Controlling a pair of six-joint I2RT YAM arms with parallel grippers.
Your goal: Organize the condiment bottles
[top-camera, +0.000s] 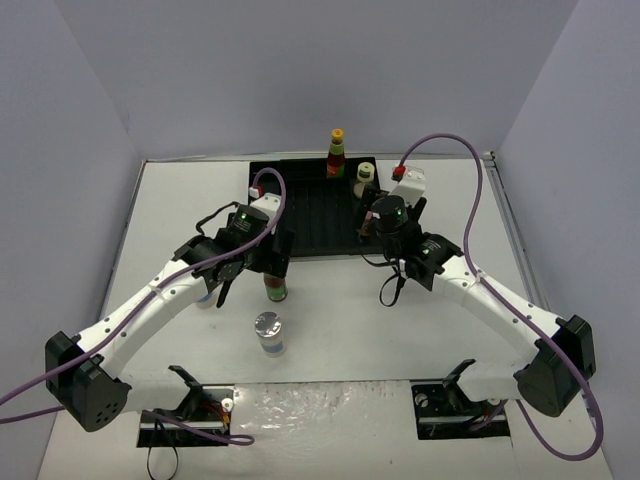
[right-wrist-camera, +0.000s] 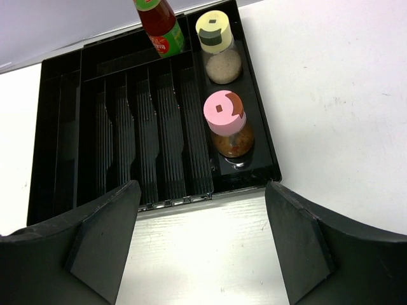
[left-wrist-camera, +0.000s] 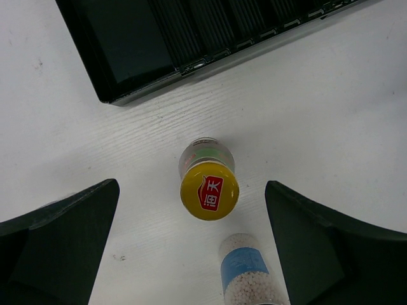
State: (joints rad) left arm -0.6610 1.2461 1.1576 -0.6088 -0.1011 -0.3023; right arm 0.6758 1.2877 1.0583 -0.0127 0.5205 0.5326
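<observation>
A slim dark bottle with a yellow cap (left-wrist-camera: 209,189) stands on the table between the fingers of my open left gripper (left-wrist-camera: 191,248), which hovers above it without touching; it also shows in the top view (top-camera: 275,287). A blue-labelled, silver-capped jar (top-camera: 269,333) stands just in front of it and shows in the left wrist view (left-wrist-camera: 245,270). Another pale jar (top-camera: 205,297) is mostly hidden under the left arm. In the black tray (right-wrist-camera: 63,146) stand a red bottle (right-wrist-camera: 160,25), a cream yellow-capped bottle (right-wrist-camera: 217,46) and a pink-capped bottle (right-wrist-camera: 226,121). My right gripper (right-wrist-camera: 203,248) is open and empty over the table at the tray's front right corner.
The black ridged tray (top-camera: 300,215) sits at the back centre of the white table; its front left corner shows in the left wrist view (left-wrist-camera: 127,57). Grey walls enclose the table on three sides. Purple cables loop over both arms.
</observation>
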